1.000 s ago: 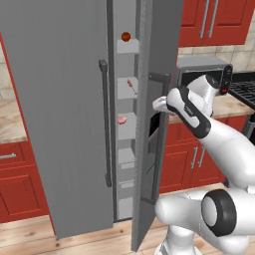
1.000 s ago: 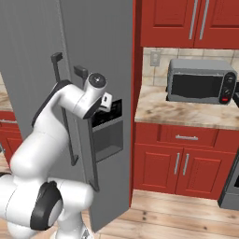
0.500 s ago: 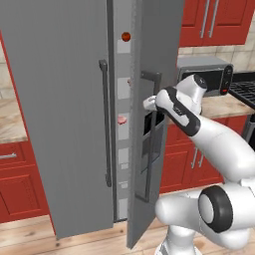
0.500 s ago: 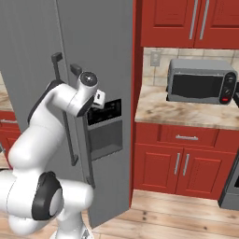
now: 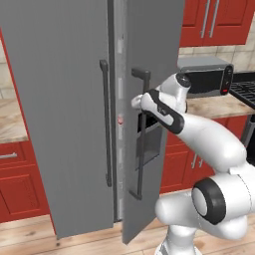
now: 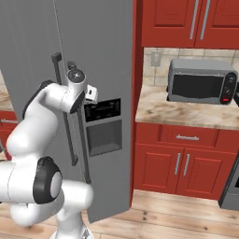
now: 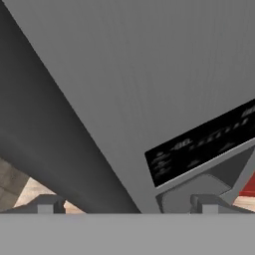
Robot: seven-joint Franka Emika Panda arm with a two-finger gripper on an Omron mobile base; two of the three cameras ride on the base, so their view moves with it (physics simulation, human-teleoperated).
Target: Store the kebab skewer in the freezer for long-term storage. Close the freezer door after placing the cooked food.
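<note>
Gripper (image 5: 135, 102) presses flat against freezer door (image 5: 149, 55) just above the dispenser recess (image 6: 103, 136), fingertips apart, clamping nothing. Door nearly shut, thin gap left; pink piece (image 5: 120, 120) visible inside. Kebab skewer can't be made out.

The freezer door (image 5: 149, 74) has swung nearly shut, hand (image 5: 135, 102) pressing it.

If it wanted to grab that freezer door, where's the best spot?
Probably the long dark handle on the freezer door: a vertical bar standing off the panel. Come straight at the front, jaws either side of the bar, about mid-height.
</note>
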